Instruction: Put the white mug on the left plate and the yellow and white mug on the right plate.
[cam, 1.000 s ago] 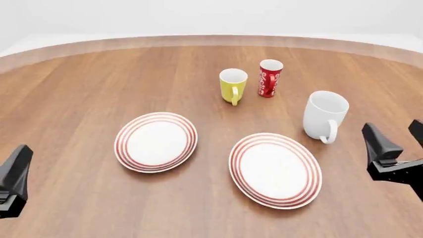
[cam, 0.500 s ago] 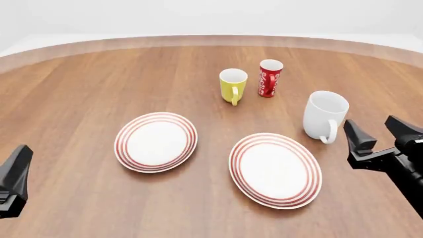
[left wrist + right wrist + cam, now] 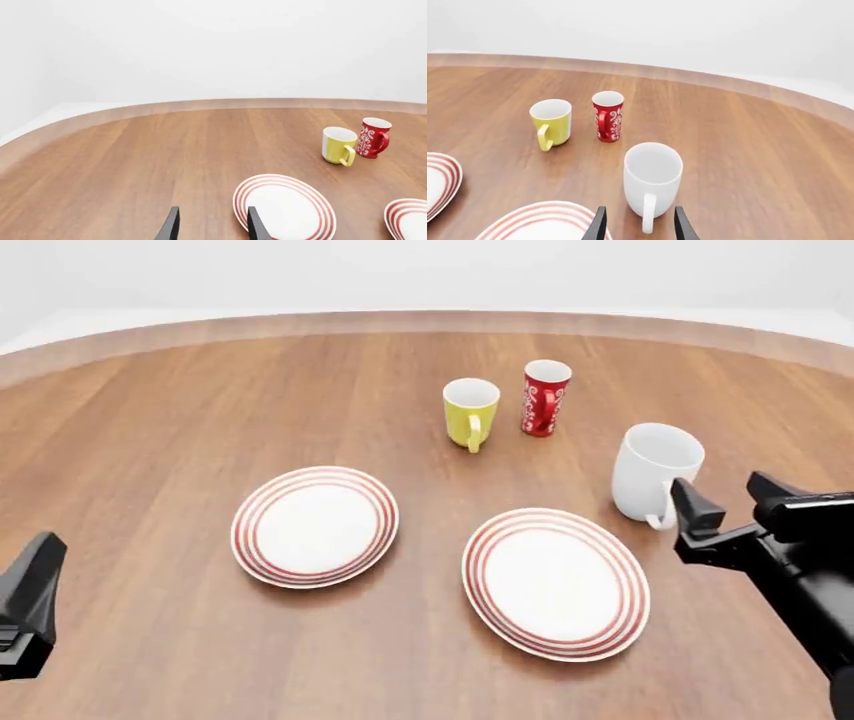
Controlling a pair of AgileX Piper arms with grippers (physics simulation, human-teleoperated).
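The white mug stands upright at the right of the table, its handle toward me. My right gripper is open just right of and in front of it; in the right wrist view the handle of the mug lies between the spread fingers. The yellow and white mug stands further back near the centre. The left plate and right plate lie bare at the front. My left gripper hangs open at the front left edge, far from everything.
A slim red cup with white patterns stands just right of the yellow and white mug, nearly touching it. The round wooden table's far rim curves across the back.
My right gripper has moved left and forward, closing in on the white mug's handle side. The left gripper, the mugs and the plates have not moved.
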